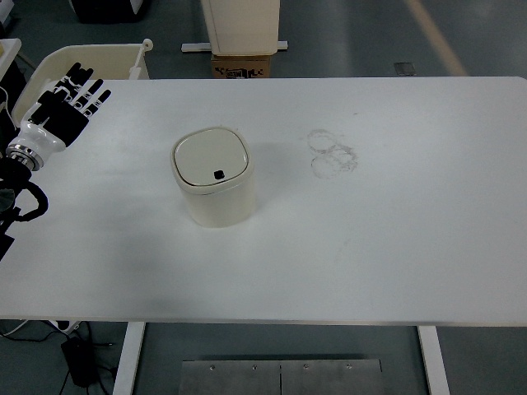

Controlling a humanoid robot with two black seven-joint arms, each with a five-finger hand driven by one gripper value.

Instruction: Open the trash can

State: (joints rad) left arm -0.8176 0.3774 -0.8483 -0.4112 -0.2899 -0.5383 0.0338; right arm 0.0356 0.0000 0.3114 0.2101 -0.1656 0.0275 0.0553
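A small cream trash can (213,177) stands upright on the white table (370,230), left of centre. Its lid is down, with a small black button near the lid's front edge. My left hand (70,97) hovers over the table's far left corner, well to the left of the can. Its black fingers are spread flat and hold nothing. The right arm is out of the picture.
Faint ring-shaped marks (331,153) stain the table right of the can. Beyond the far edge stand a cream bin (90,59) at left and a cardboard box (242,66) under a white unit. Cables lie on the floor at bottom left.
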